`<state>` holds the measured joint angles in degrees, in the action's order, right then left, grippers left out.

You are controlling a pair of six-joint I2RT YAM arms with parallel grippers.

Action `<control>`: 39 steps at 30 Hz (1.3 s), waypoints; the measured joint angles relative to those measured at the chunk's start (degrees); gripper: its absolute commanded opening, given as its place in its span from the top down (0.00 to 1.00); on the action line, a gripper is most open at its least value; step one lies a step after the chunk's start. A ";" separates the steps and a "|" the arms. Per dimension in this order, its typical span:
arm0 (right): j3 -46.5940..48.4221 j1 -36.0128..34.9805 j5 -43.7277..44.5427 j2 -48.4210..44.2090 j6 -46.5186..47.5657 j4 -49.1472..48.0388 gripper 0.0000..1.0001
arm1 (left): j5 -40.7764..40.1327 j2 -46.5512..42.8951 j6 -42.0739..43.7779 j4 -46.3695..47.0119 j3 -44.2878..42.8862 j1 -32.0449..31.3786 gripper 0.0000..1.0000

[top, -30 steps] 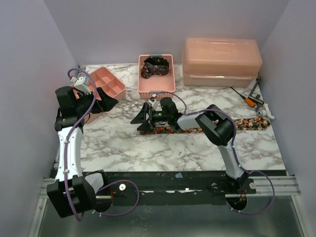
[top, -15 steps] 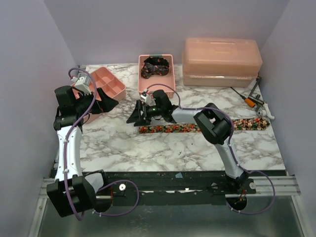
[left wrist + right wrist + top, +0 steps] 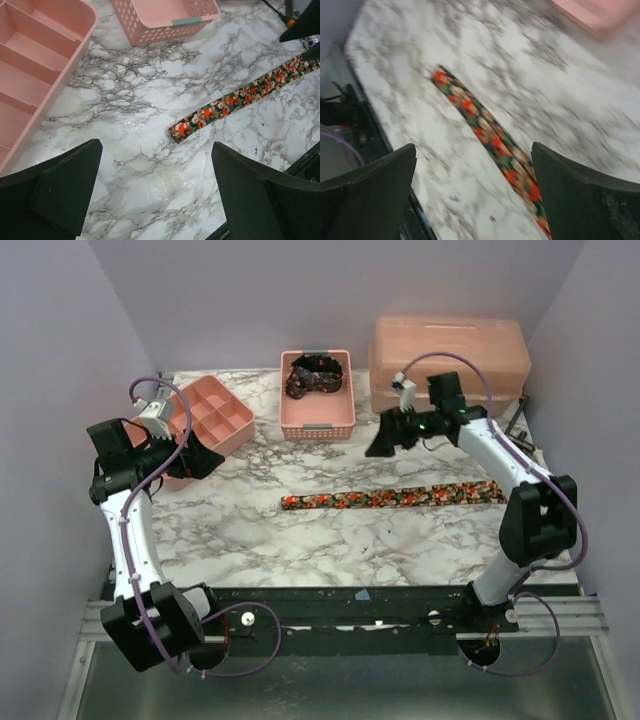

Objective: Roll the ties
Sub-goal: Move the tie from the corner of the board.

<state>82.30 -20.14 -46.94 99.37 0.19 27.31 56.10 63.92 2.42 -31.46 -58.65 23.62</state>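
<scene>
Pink basket [image 3: 317,427] seemingly holds a tie [image 3: 314,374]; left end effector [image 3: 156,150], right end effector [image 3: 473,150] spread.

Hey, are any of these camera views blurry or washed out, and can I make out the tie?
Right wrist: smeared by motion blur, though the tie reads as a flecked strip. Left wrist: sharp, with a soft sheen on the marble table near the tie's end. Top external: evenly lit and in focus.

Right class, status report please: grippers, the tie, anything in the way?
Left gripper open, empty. Right gripper open, empty. Floral tie lying flat, unrolled, untouched. Nothing blocking it.
</scene>
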 measured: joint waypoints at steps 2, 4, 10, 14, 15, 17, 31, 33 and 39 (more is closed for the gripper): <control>-5.33 7.37 2.73 -3.63 5.03 4.17 0.00 | -1.07 0.50 3.54 -3.37 -0.76 0.42 0.02; -10.08 12.00 5.95 -6.56 9.11 8.66 0.00 | -2.84 2.67 8.92 -9.07 -3.89 0.39 0.02; -19.23 13.99 14.12 -13.66 15.58 17.38 0.00 | -6.54 8.09 22.18 -19.89 -9.35 0.42 0.02; -20.44 13.99 17.68 -16.61 15.67 19.26 0.00 | -6.73 8.20 28.13 -24.55 -9.46 -0.09 0.02; -20.44 13.99 18.45 -16.83 15.43 19.21 0.00 | -6.71 8.07 28.92 -24.98 -9.46 -0.20 0.02; -20.44 14.10 20.06 -16.79 14.86 19.19 0.00 | -6.54 6.86 31.12 -25.81 -9.14 -1.11 0.02; -17.90 28.26 20.26 -2.91 14.32 19.10 0.02 | -8.31 -8.55 33.03 -17.42 1.75 -18.99 0.02; -17.84 28.11 20.11 -2.97 13.57 19.50 0.02 | -8.46 -9.31 31.56 -16.44 2.82 -19.30 0.02; -13.79 27.91 19.10 -3.04 11.17 21.77 0.02 | -10.25 -11.69 29.64 -15.91 4.57 -21.14 0.02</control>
<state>68.51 7.77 -27.83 96.33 11.35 49.08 45.84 52.23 32.05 -47.37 -54.08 2.48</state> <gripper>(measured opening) 0.980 0.984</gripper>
